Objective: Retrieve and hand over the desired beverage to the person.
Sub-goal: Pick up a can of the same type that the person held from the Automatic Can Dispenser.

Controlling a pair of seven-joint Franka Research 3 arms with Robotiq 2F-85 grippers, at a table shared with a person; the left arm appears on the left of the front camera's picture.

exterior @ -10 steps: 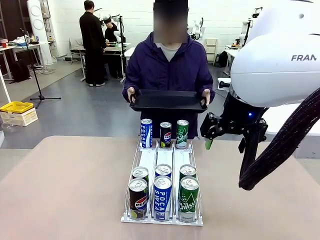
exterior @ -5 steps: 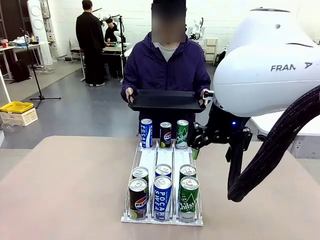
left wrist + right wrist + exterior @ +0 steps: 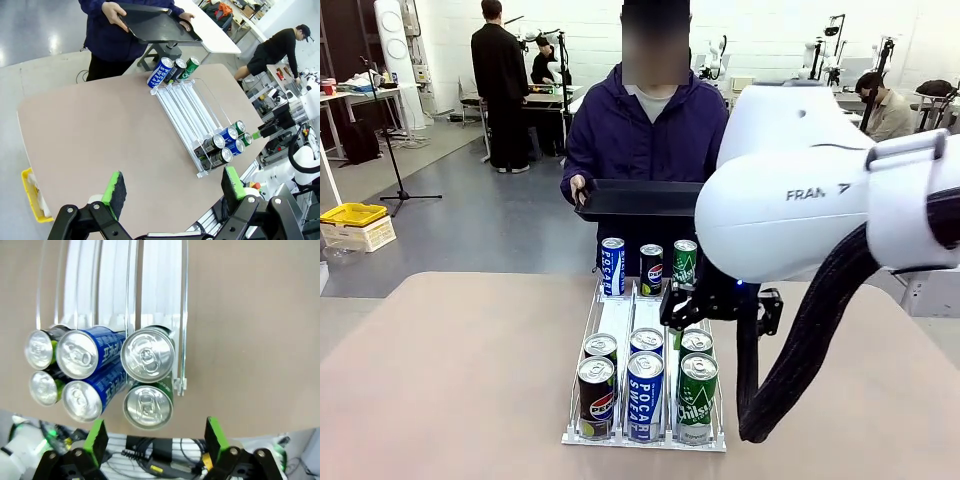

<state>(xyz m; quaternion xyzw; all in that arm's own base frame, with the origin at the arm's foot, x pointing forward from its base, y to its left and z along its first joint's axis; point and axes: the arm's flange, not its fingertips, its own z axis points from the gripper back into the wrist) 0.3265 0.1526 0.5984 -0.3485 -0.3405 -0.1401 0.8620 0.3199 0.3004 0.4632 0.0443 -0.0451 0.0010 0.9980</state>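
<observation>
**Front view first: right arm poised over the green lane**

Front view. The person (image 3: 650,130) stood at the far side of the table (image 3: 450,380), holding a black tray (image 3: 630,200) level in both hands. On the table lay a clear three-lane can rack (image 3: 617,322). At its far end stood a blue Pocari Sweat can (image 3: 612,266), a Pepsi can (image 3: 651,270) and a far Chilsung can (image 3: 684,268). At its near end, two deep, the lanes ran Pepsi on the left, Pocari Sweat in the middle and Chilsung on the right, with the nearest green can (image 3: 697,398) in front. The right gripper (image 3: 715,318) hung above that right lane's near pair, clear of the cans. Its fingers were visible below the arm's own bulk.

Left wrist view. The left gripper (image 3: 174,186) hovered high, well apart from the rack, its green pads spread wide with nothing between them. At the far side, the person's hand (image 3: 114,10) gripped the tray's edge.

Right wrist view. Looking straight down, the right gripper (image 3: 155,440) had its pads apart and empty. The nearest green can (image 3: 148,406) lay just beyond the gap, with the second green can (image 3: 147,354) behind it.

The step in hand looked like the approach for the pick. Nothing showed which drink was wanted, though the placement suggested Chilsung. The next move would call for lowering the spread fingers astride the nearest green can. They would need to clear the blue neighbour and the rack's rail, then close, lift and carry the can far across to the tray.
</observation>
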